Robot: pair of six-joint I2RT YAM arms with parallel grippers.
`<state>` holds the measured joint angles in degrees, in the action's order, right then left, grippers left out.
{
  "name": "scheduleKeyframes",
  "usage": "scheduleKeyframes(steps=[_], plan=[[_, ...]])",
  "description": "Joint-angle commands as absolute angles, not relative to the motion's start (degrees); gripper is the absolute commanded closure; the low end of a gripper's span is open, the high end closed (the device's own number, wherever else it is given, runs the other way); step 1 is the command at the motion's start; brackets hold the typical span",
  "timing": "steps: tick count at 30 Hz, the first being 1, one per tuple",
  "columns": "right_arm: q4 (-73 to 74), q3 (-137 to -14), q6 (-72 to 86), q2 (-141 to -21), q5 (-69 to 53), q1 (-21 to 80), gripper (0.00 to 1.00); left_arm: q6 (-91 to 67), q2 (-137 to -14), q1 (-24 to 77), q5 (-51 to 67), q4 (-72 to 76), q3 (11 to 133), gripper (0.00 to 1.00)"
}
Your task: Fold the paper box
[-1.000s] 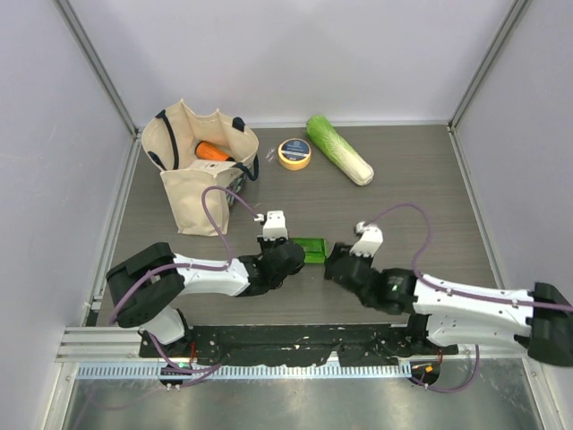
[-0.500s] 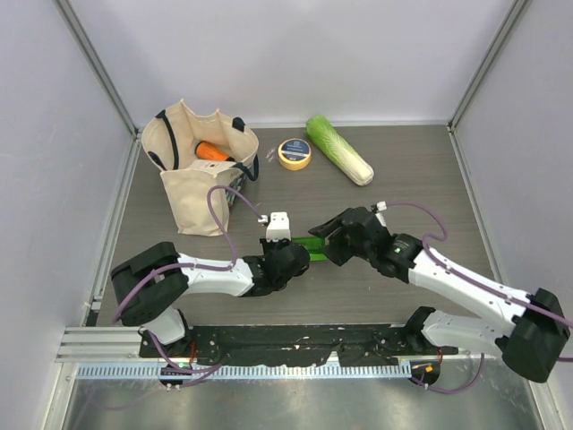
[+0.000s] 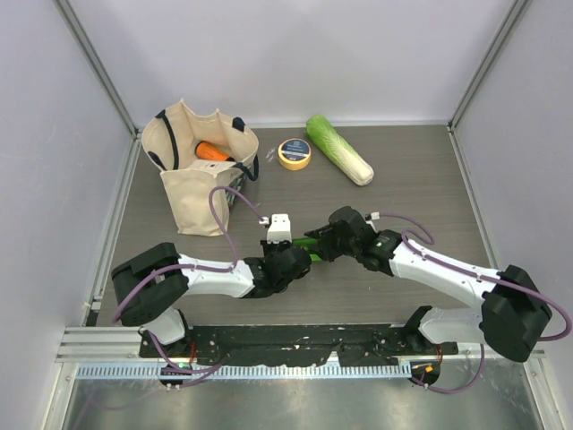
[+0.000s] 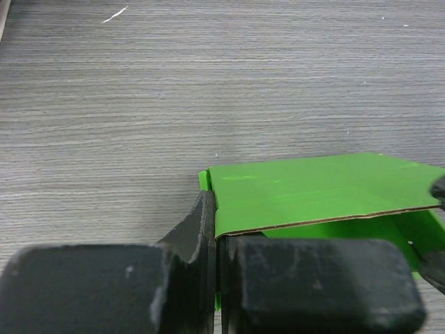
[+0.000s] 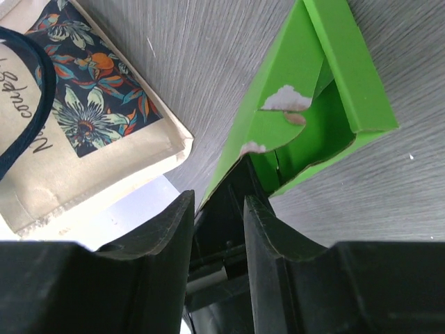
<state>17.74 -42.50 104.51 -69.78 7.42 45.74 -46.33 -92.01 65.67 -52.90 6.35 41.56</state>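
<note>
One wall pinned: left gripper (image 4: 214, 209) clamped shut on paper box (image 4: 313, 184) edge; right gripper (image 5: 219, 200) part-open at flap (image 5: 278, 132) (nothing gripped). Next: pinch flap, fold inward.

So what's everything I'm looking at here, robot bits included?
paper box: one, bright green, mid-table between the arms, partly folded
cloth bag: one, cream with flower print, far left, standing open
orange thing: one, orange, inside the bag, kind unclear
tape roll: one, yellow, right of the bag
cabbage: one, pale green, right of the tape
table: one, dark grey wood grain, under everything
left tool: one, black, shut on the box's edge
right tool: one, black, jaws apart at the box's other end
</note>
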Motion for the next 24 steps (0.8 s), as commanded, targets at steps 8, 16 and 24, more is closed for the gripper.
scheduleKeyframes(steps=[8,16,24], plan=[[12.39,-40.87,110.21,-72.86,9.84,45.53,0.78,-46.49,-93.08,67.06,-54.84,3.34,41.31,1.00],[7.65,-35.51,112.67,-72.34,8.70,45.62,0.99,-46.32,-93.16,67.50,-55.02,3.25,41.57,1.00],[0.35,-27.87,111.36,-68.56,10.63,45.79,0.99,-44.48,-90.27,69.25,-54.58,2.99,39.74,0.41]])
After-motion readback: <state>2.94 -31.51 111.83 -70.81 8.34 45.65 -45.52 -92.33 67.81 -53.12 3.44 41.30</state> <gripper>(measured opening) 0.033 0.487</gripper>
